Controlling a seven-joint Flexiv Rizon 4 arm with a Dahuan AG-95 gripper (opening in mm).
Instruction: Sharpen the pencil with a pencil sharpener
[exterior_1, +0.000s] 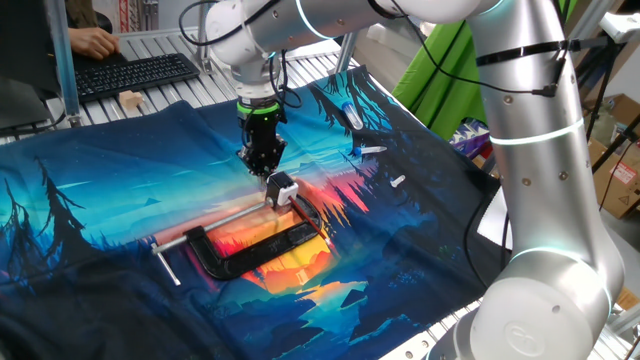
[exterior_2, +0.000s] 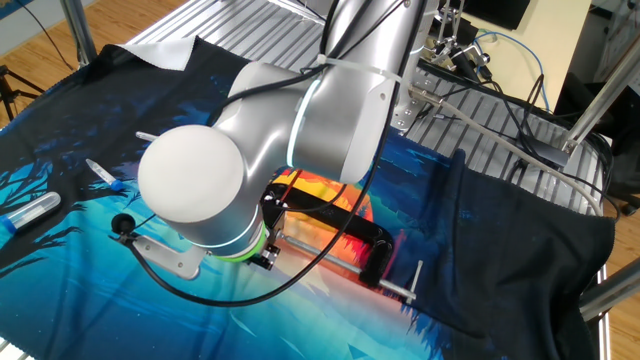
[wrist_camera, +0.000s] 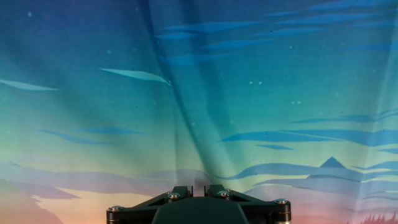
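In one fixed view my gripper (exterior_1: 266, 172) points down at the orange middle of the printed cloth. Its fingers (wrist_camera: 181, 191) stand almost together with a narrow slot between them. A thin dark stick, the pencil (exterior_1: 269, 179), runs from the pencil sharpener down to the lower right. The sharpener is a small white-and-black block held at the jaw end of the black C-clamp (exterior_1: 262, 250). The hand view shows only cloth past the fingers. In the other fixed view the arm hides much of the gripper, but its fingertips show.
The clamp's steel rod (exterior_1: 212, 225) sticks out to the left; the clamp also shows in the other fixed view (exterior_2: 381, 256). Clear tubes with blue caps and small caps (exterior_1: 397, 182) lie at the far right. A keyboard (exterior_1: 135, 72) sits at the back left.
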